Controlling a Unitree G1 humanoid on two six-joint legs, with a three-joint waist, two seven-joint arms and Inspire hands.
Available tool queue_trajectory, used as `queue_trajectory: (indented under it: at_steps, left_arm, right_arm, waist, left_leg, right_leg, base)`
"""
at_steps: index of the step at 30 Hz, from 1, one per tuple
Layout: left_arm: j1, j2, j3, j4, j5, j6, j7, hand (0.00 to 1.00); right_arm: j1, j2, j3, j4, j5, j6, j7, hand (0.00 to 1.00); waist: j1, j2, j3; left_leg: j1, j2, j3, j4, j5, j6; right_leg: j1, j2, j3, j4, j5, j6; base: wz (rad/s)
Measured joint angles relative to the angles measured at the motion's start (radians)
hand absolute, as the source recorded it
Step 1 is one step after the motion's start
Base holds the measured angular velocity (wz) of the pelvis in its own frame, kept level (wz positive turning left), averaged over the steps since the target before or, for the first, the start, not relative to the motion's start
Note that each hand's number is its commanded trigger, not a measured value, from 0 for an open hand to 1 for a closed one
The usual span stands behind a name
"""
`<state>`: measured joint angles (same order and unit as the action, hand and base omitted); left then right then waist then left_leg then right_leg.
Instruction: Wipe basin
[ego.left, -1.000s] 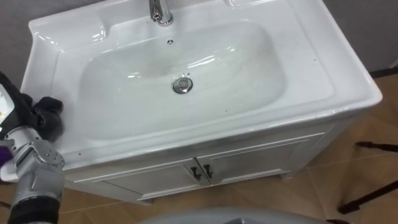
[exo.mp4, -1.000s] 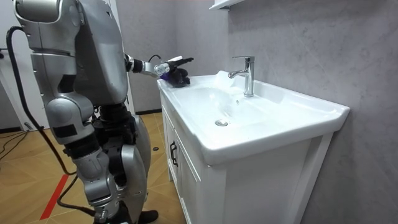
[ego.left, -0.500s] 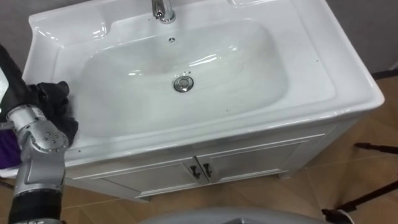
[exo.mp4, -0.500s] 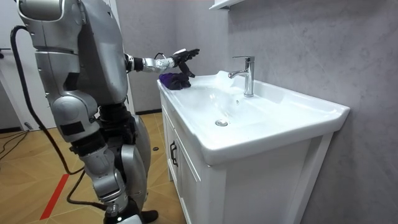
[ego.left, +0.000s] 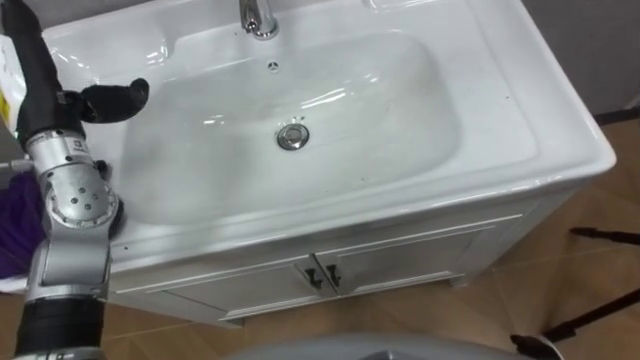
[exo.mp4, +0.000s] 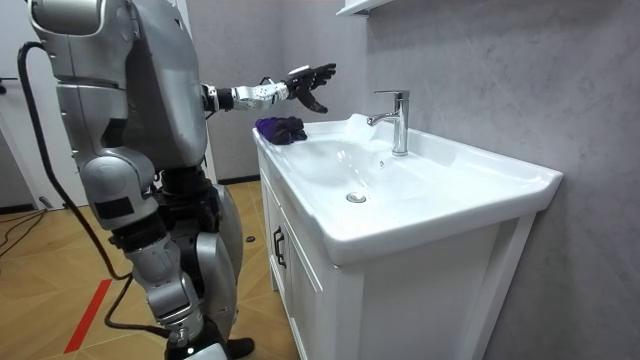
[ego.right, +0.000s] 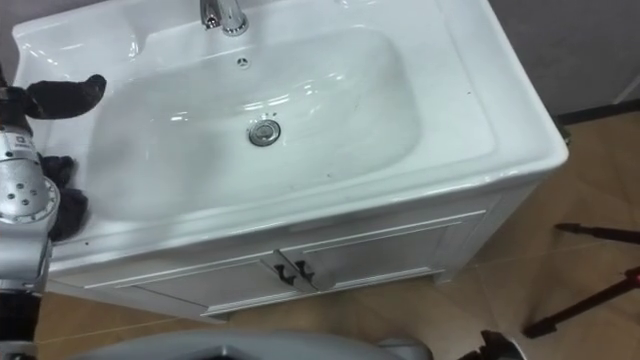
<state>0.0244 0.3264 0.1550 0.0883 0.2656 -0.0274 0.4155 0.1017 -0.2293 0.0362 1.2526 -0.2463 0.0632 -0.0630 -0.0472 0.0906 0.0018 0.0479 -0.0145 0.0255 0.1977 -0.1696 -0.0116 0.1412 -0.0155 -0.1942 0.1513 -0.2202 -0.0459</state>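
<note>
1. The left hand (exo.mp4: 312, 82) is holding its dark fingers (ego.left: 115, 100) straight and spread, gripping nothing, and is hovering above the basin's (ego.left: 520, 110) nine-o'clock rim.
2. The purple cloth (exo.mp4: 280, 128) is lying bunched and soft on that rim, below the hand.
3. The basin is gleaming white. It is glossy ceramic, a rounded bowl around a chrome drain (ego.left: 293, 137), with a chrome faucet (ego.left: 257, 17) at twelve o'clock.
4. The arm is reaching out roughly level from the shoulder.

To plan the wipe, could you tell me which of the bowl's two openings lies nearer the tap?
The small overflow hole, just in front of the tap; the larger metal drain sits mid-bowl.
</note>
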Motion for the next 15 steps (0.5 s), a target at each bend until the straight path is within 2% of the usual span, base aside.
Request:
queue_trajectory:
  at_steps: [5,9,12,15]
  left_arm:
    - [-0.005,0.0,0.05,-0.001,-0.001,-0.018,0.079,0.0]
    - [-0.039,0.007,0.136,-0.002,-0.001,-0.031,0.204,0.0]
    - [-0.039,0.008,0.208,-0.005,-0.001,-0.052,0.265,0.0]
    - [-0.037,0.009,0.29,-0.003,-0.003,-0.054,0.323,0.0]
  right_arm:
    - [0.008,0.0,0.0,0.018,0.008,-0.003,-0.01,0.0]
    - [0.033,0.001,0.0,0.019,0.011,0.002,-0.019,0.0]
    - [0.05,0.001,0.001,0.02,0.009,0.0,-0.021,0.0]
    - [0.058,0.0,-0.002,0.02,0.003,0.005,-0.005,0.0]
  waist:
    - [0.008,0.002,-0.0009]
    - [0.032,0.005,-0.0028]
    - [0.061,0.004,-0.0023]
    - [0.085,0.005,-0.0029]
  left_leg:
    - [-0.002,0.001,0.003,0.005,0.0,0.0]
    - [-0.002,0.001,0.003,0.004,0.0,0.0]
    - [0.002,0.0,0.003,-0.001,0.0,0.0]
    - [-0.001,-0.002,-0.006,-0.001,0.0,0.0]
  right_leg:
    - [-0.001,0.0,0.0,0.001,0.0,0.0]
    - [-0.002,-0.001,0.001,0.001,0.0,0.0]
    - [-0.002,0.003,0.006,0.001,0.0,0.0]
    - [-0.002,0.002,-0.001,0.0,0.0,0.0]
  base:
    - [0.0]
    - [-0.01]
    - [-0.04]
    - [0.05]
